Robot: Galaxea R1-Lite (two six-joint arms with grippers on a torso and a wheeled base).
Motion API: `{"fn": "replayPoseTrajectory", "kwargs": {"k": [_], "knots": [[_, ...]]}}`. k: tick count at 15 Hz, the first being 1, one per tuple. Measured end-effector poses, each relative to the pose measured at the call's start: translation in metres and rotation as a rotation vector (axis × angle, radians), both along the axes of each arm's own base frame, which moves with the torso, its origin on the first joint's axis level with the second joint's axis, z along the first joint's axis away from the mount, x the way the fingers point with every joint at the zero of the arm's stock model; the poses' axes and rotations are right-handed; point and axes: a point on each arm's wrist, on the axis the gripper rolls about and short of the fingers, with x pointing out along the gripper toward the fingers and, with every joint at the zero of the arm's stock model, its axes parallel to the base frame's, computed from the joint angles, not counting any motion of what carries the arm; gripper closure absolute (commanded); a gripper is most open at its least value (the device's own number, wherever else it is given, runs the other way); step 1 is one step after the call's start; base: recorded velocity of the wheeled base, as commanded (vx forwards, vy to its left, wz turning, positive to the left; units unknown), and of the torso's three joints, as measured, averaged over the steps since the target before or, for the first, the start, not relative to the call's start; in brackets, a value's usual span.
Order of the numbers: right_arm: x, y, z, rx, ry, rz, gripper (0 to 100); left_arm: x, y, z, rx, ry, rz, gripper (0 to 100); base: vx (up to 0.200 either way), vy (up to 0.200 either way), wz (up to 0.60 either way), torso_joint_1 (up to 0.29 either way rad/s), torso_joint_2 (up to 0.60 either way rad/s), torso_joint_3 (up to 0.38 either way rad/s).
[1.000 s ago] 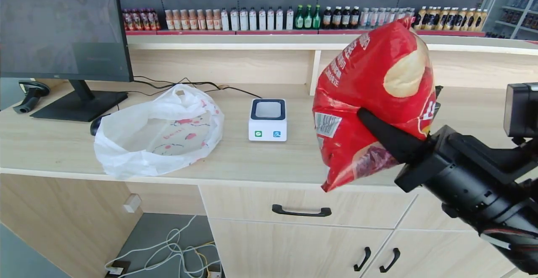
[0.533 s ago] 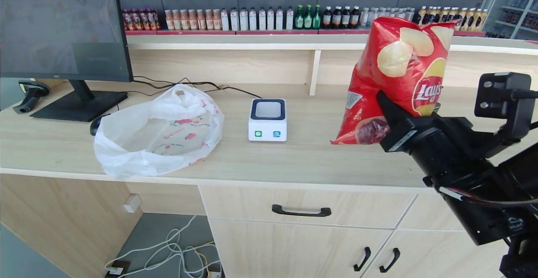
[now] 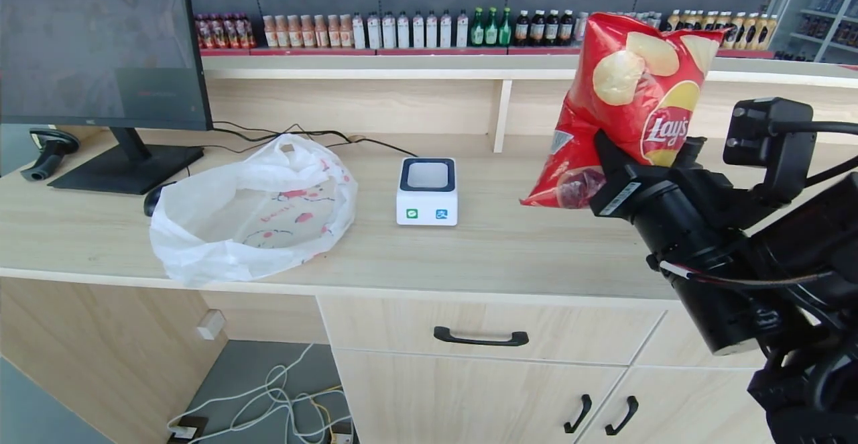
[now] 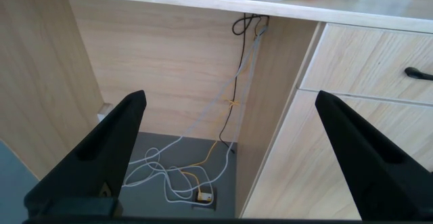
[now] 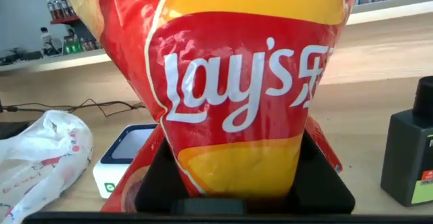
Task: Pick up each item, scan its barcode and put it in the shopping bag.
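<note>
A crinkled red foil crisp bag [image 3: 630, 95] is marked with a yellow disc, white lettering and pale crisps. A thin white plastic shopping bag [image 3: 248, 209] is printed in pink-red. A white box scanner [image 3: 427, 190] is rimmed in dark blue. The light wooden tabletop [image 3: 509, 249] is streaked with pale grain.

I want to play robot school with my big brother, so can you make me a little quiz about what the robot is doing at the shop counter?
1. Fill in the gap: the jaws of the left end effector are ____.
2. Choose one: the red chip bag is held by A) a person's hand, B) the right end effector, C) nothing at all.
3. True or false: the chip bag already lies in the white shopping bag.

Key: 1 open. 2 B. 3 false; it is held up above the counter, to the right of the scanner.
</note>
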Motion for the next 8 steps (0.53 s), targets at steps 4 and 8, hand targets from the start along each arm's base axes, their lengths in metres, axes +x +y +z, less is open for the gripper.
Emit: {"fn": "replayPoseTrajectory", "kwargs": {"k": [4, 8], "knots": [[-0.0008, -0.0020, -0.0004, 0.001, 0.002, -0.004, 100, 0.0000, 0.0000, 0.0000, 0.000, 0.000, 0.000, 0, -0.050, 0.000, 0.00, 0.005, 0.00, 0.001], [0.0009, -0.0039, 0.0033, 0.011, -0.009, -0.012, 100, 0.0000, 0.0000, 0.0000, -0.001, 0.000, 0.000, 0, 0.000, 0.100, 0.00, 0.008, 0.00, 0.002]]}}
